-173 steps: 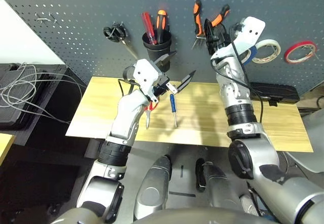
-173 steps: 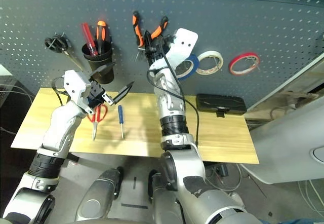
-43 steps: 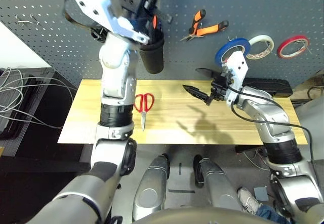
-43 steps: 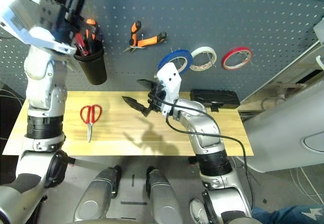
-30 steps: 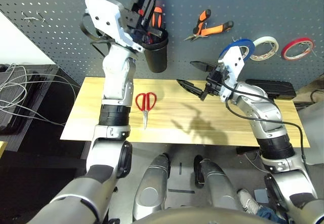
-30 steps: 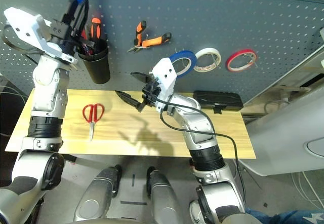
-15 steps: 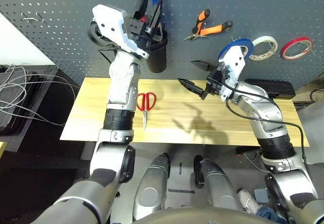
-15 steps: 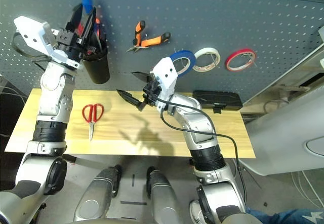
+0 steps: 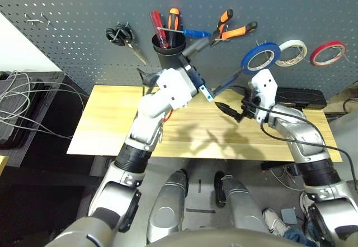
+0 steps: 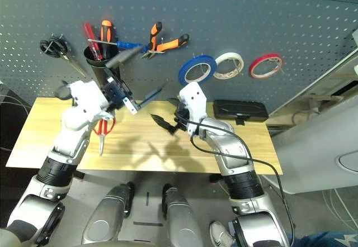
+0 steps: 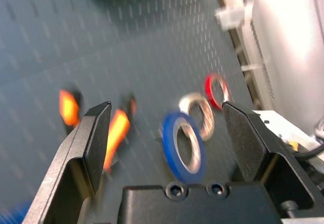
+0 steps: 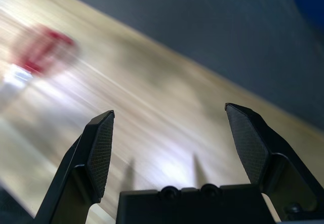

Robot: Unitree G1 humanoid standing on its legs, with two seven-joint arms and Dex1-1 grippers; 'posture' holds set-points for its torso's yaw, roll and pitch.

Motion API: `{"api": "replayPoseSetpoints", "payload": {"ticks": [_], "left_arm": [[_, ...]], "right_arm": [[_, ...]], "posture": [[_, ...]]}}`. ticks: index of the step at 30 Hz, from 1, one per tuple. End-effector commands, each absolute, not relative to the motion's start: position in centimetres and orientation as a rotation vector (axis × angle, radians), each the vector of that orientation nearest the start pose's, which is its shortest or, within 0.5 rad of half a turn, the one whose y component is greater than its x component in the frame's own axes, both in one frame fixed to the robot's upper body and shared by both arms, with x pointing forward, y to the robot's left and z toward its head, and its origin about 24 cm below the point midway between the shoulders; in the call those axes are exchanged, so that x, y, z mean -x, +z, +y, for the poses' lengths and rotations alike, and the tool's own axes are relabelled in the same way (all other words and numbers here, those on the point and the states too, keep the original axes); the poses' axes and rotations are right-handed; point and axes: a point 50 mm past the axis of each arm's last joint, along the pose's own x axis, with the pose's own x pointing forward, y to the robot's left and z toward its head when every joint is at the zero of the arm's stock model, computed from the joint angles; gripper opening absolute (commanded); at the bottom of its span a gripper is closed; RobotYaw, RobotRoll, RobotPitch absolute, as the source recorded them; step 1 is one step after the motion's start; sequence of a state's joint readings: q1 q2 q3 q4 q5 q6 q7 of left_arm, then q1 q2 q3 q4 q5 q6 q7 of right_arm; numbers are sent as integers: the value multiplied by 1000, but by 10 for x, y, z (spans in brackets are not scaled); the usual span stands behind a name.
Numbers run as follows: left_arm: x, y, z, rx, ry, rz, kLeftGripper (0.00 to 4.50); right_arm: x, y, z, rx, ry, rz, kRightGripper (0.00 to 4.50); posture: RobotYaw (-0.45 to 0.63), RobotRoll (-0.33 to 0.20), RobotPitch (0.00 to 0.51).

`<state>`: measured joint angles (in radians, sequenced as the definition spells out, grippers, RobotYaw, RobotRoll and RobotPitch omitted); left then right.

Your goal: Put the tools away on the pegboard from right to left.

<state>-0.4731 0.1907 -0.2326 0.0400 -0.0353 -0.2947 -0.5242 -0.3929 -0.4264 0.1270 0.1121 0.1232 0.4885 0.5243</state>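
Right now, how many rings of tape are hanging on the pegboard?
3. The blue tape ring hangs just right of the pliers, the white tape ring beside it, and the red tape ring farthest right on the pegboard. None seems hidden.

Bystanders on the board and bench

Black-handled scissors hang far left on hooks; a black cup holds red and orange-black drivers. White and red tape rings hang at the right, above a black case on the wooden tabletop. Grey cables trail off left.
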Motion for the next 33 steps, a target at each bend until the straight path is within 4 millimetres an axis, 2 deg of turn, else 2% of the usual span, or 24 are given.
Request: {"api": "replayPoseSetpoints", "payload": {"ticks": [1, 6, 10, 14, 17, 20, 22, 26, 30, 33], "left_arm": [[-291, 145, 66, -355, -876, -518, 4477], [-298, 123, 74, -360, -845, -398, 4477], [-300, 123, 77, -351, -820, -395, 4477], [-303, 139, 80, -371, -770, -464, 4477], [-307, 163, 85, -516, -688, -587, 4477], [-311, 180, 90, -587, -616, -664, 4477], [-313, 196, 96, -610, -553, -722, 4477], [-316, 212, 102, -687, -496, -770, 4477], [-319, 220, 105, -843, -484, -785, 4477], [-322, 224, 108, -860, -464, -781, 4477]], "right_arm": [[-312, 77, -173, 292, 554, 355, 4500], [-310, 76, -167, 279, 571, 362, 4500], [-312, 78, -166, 276, 575, 349, 4500], [-313, 81, -165, 270, 579, 341, 4500], [-314, 86, -160, 264, 595, 320, 4500], [-315, 93, -156, 250, 604, 286, 4500], [-320, 104, -148, 128, 585, 248, 4500], [-326, 115, -139, -60, 553, 251, 4500], [-326, 117, -132, -66, 569, 254, 4500], [-326, 121, -127, -80, 588, 241, 4500]], "posture": [[84, 0, 241], [85, 0, 245], [85, 0, 244], [87, 0, 243], [88, 0, 242], [90, 0, 242], [91, 0, 241], [93, 0, 241], [102, 0, 241], [104, 0, 241]]}}
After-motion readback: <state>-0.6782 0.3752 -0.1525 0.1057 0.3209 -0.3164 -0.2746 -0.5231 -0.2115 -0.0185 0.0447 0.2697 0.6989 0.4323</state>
